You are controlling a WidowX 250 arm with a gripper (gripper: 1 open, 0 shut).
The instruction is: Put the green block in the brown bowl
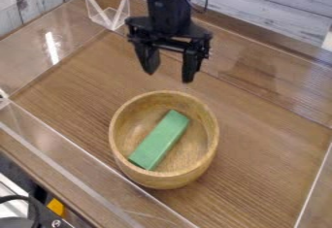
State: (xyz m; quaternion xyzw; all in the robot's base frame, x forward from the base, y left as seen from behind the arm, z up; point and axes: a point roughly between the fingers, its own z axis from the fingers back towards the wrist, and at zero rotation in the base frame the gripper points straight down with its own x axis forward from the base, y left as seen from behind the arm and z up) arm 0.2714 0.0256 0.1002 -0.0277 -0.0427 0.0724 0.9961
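You are looking down at a wooden table (pixel 78 86) from its near side. The claw (pixel 172 66) hangs in the air toward the far side, its two black fingers (pixel 192 65) spread wide apart and pointing straight down, holding nothing. The green block (pixel 159 140) is nearer to you than the claw and lower, well clear of the fingers. It lies flat inside the brown bowl (pixel 126 118), running from the bowl's near left to its far right.

The block is a long, flat bar in a plain matte bright green. The bowl is round and shallow, made of light brown wood with visible grain and a thick rim. The claw and the arm above it are black, with a boxy body where the fingers join.

The table is a darker brown wood with fine grain running across it, and it shines with reflections at the far left. A low clear plastic wall (pixel 39 145) edges the table along the near left side. Beyond the far edge there is a pale, whitewashed plank surface (pixel 273 4).
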